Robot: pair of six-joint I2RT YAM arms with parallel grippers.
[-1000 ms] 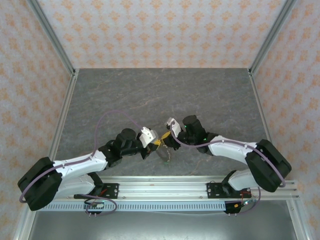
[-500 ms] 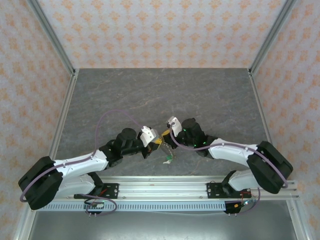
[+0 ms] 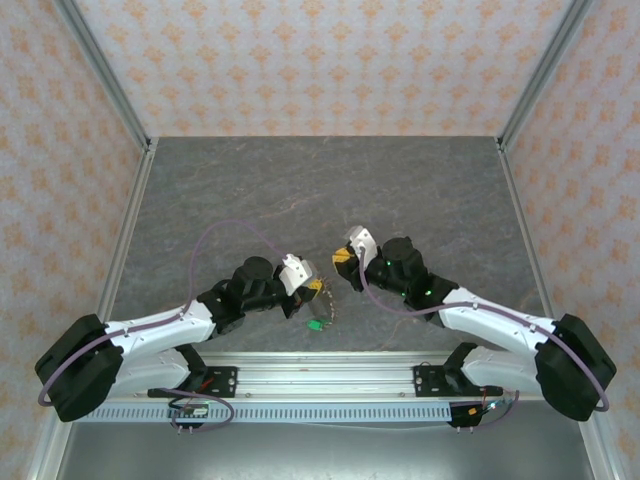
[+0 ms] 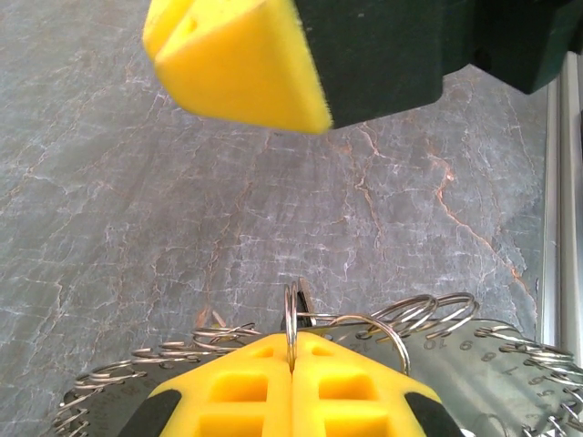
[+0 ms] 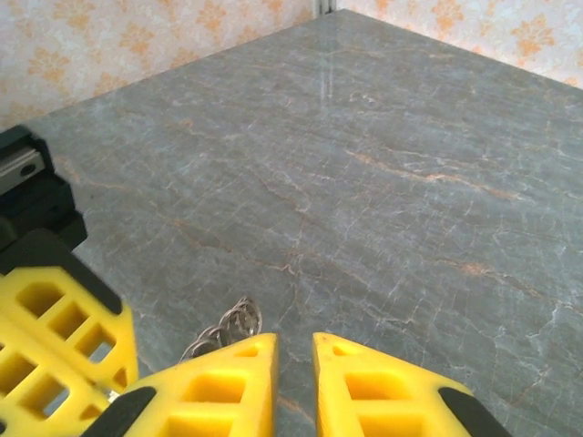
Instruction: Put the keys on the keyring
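Grey surface [image 3: 300, 190], we see left end effector [image 4: 291, 362] pinching keyring [image 4: 292, 314], right end effector [image 5: 294, 350] slightly spread, green key [image 3: 317, 325] nearby

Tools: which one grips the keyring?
The left tool: its jaws are shut on a wire loop of the keyring. The right tool shows a narrow empty gap between its fingers.

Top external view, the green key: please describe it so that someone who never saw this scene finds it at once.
On the grey stone table, find the left gripper near the middle of the front edge. The thin keyring trails from it toward the metal rail, and the green key sits at its end. Its bright green head sets it apart from the silvery keyring itself.
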